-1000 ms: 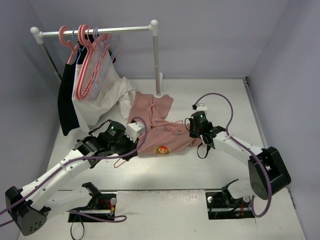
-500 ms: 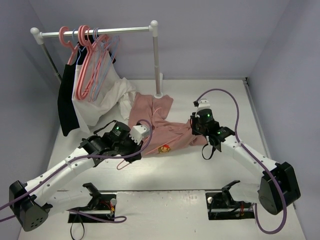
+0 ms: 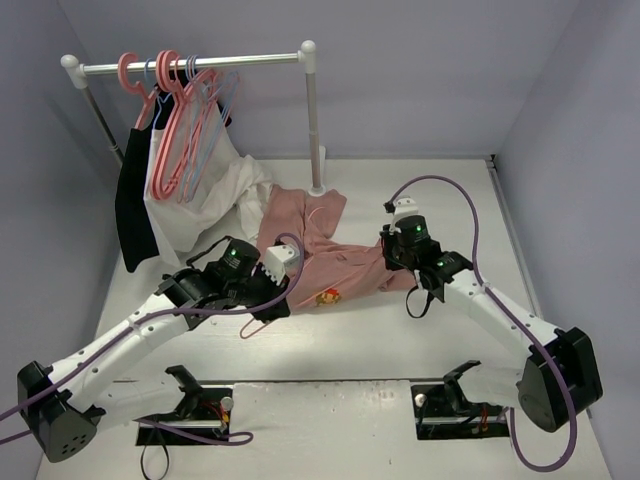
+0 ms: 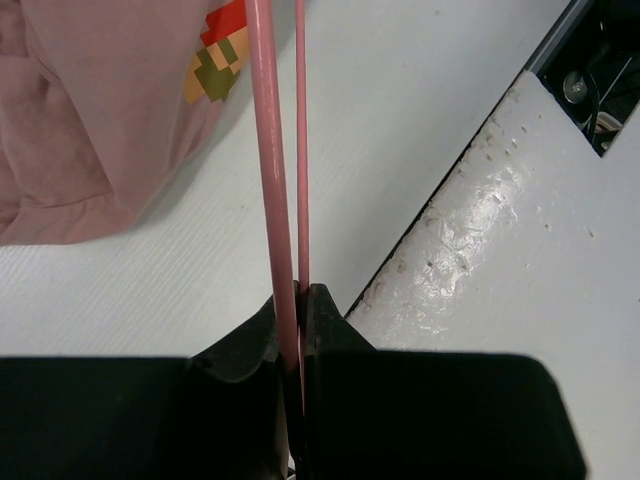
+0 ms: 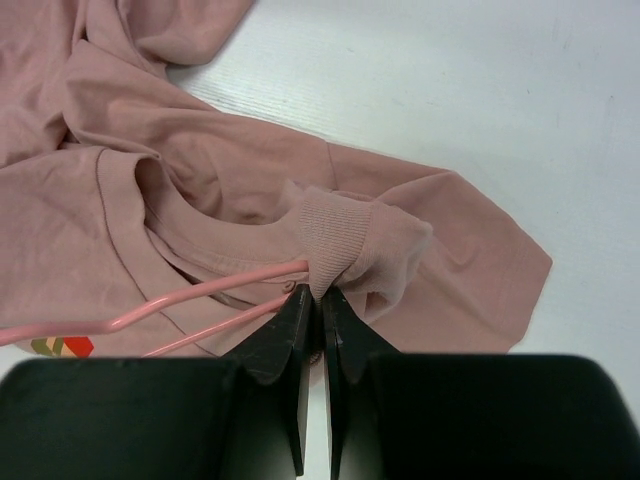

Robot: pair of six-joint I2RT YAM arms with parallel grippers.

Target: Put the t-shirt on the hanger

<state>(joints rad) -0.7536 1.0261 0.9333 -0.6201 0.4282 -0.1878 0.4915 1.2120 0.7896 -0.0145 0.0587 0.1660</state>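
Pincers first: the left pincer (image 4: 298, 300) is clamped on the thin pale-pink triangular clothes hanger (image 4: 262, 120). The right pincer (image 5: 318, 300) nips the ribbed collar (image 5: 335, 235) of the crumpled salmon-pink cotton t-shirt (image 5: 200, 160), which lies on the white desk (image 3: 400, 330).

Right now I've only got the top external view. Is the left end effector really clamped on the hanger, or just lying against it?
Observer: Clamped. The left wrist view shows the left end effector shut on the hanger, with two of its thin rods pinched together.
Operator: And the right one, has it got cloth?
Observer: Yes. In the right wrist view the right end effector is shut on the t-shirt at its ribbed collar, which bunches up above the tips.
Operator: Where is the hanger there?
Observer: Two rods come in from the left, reach the pinched collar and seem to lie inside the neck opening.
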